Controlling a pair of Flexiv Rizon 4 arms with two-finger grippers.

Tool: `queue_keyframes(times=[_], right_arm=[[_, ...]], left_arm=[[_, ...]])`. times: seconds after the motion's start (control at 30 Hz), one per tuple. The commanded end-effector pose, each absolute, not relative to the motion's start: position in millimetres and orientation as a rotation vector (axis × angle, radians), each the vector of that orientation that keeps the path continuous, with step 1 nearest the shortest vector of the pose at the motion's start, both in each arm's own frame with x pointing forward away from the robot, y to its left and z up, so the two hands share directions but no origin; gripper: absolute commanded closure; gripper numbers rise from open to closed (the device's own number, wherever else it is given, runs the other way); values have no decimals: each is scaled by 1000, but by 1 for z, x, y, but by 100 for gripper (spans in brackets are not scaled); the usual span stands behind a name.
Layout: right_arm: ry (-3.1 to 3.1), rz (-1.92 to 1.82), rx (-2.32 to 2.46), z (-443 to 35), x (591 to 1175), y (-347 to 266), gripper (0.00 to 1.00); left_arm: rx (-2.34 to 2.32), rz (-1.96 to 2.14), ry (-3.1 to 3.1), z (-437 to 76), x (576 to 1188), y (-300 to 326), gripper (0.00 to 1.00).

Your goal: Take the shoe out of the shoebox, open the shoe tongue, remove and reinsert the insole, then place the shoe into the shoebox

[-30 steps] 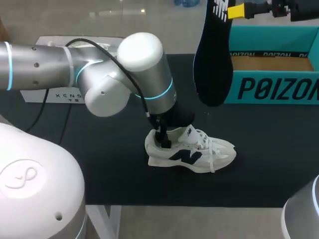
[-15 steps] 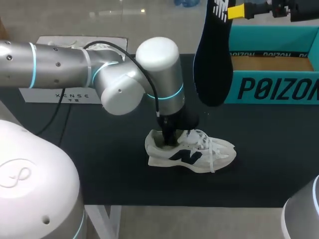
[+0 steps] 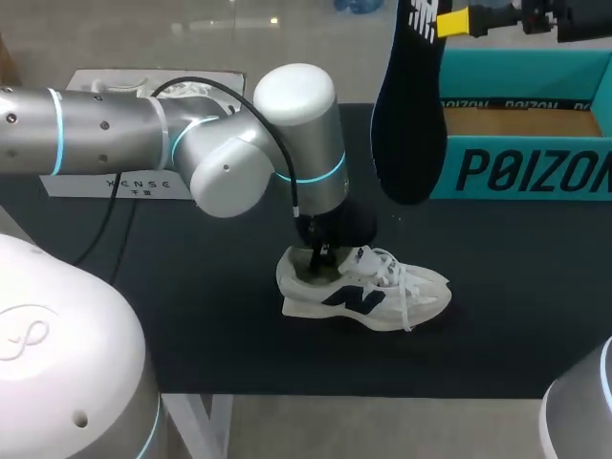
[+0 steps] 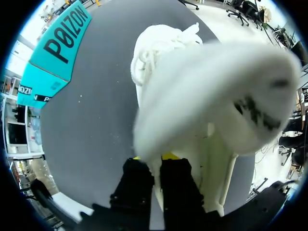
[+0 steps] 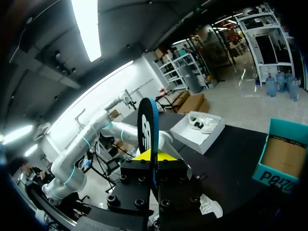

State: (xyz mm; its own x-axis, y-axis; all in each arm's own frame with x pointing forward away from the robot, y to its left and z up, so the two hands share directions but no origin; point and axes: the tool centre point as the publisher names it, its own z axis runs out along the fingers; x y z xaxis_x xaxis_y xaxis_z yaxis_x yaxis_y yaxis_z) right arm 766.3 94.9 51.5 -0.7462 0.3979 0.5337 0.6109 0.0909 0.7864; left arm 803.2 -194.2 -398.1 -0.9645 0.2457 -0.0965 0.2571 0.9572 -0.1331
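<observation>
Pinching the side edge of the shoe's collar, left tool [image 4: 153, 160] is narrow, down at the opening of the white shoe [image 3: 363, 292], which stands upright mid surface [image 3: 191, 316]. Right tool [image 3: 451, 21] clamps the black insole [image 3: 406, 124], hanging raised near the teal shoebox [image 3: 521, 167].

Bright, even overhead light – a soft sheen on the left arm's white joint [image 3: 296, 96], eleven o'clock of the sneaker [image 3: 368, 296], with barely a shadow on the black mat [image 3: 191, 316].

Head camera looks down from behind; left wrist camera sits close, apparently on the shoe [image 4: 211, 91] ahead of its end effector [image 4: 154, 158]; all share the shoebox [image 3: 535, 172].
</observation>
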Motion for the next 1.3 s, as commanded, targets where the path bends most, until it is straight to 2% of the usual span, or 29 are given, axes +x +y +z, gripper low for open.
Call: queue_keyframes(times=[0.03,0.5,0.77,0.87,1.3], right_arm=[[-2178,-1717,-1024,52,768,97,100],[-2178,-1717,-1024,52,768,97,100],[-2178,-1717,-1024,52,768,97,100],[-2178,-1717,-1024,52,768,97,100],[-2178,-1717,-1024,52,768,97,100]], left_arm=[[426,-222,3024,-394,806,-198,100],[1005,-339,3019,-360,837,-214,100],[1656,-399,2813,-350,857,-213,100],[1842,-489,2676,-344,856,-216,100],[2207,-347,2430,-348,832,-243,100]])
